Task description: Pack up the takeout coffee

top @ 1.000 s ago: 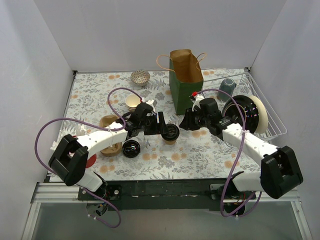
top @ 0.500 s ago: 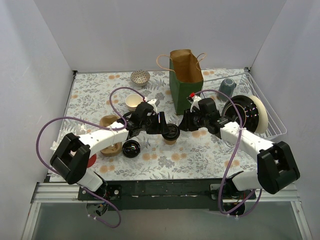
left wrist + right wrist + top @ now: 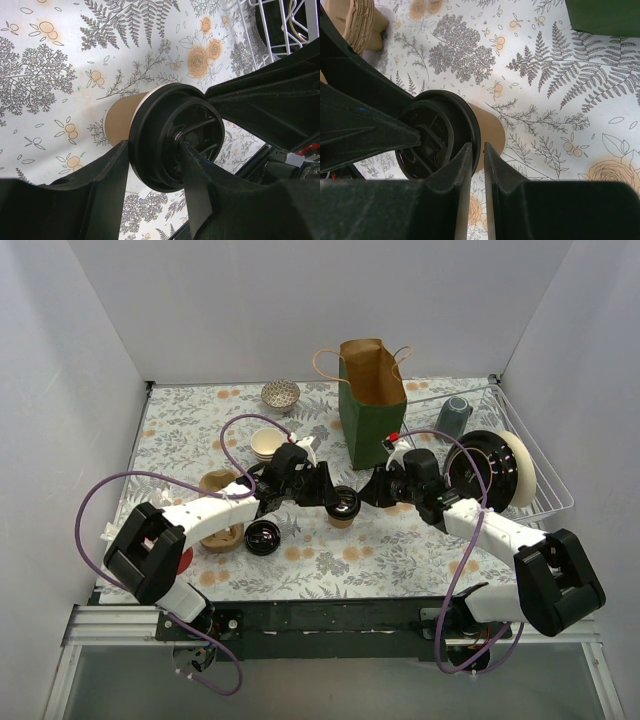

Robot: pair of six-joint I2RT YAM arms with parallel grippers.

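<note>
No readable brand, label or writing on anything I can see. Bag (image 3: 372, 400) stands upright and open at the far middle of the mat (image 3: 400, 555), unmarked green. Rack (image 3: 545, 475) at the right holds a plate (image 3: 500, 468) and mug (image 3: 455, 415). Cup (image 3: 341, 507) sits upright at mid-mat, in front of the bag and apart from it, lid on.

Left gripper (image 3: 152, 187) straddles the lid rim from the left, one finger (image 3: 107, 175) at the outer edge and one across the lid top, part open; I can't tell if it's clamped.

Right gripper (image 3: 474, 170) is at the lid's right edge, fingers nearly together with a thin gap, the lid's rim between them.

Versus a second ago: both narrowed, and the right arm was already at the cup. Cup hasn't moved.
</note>
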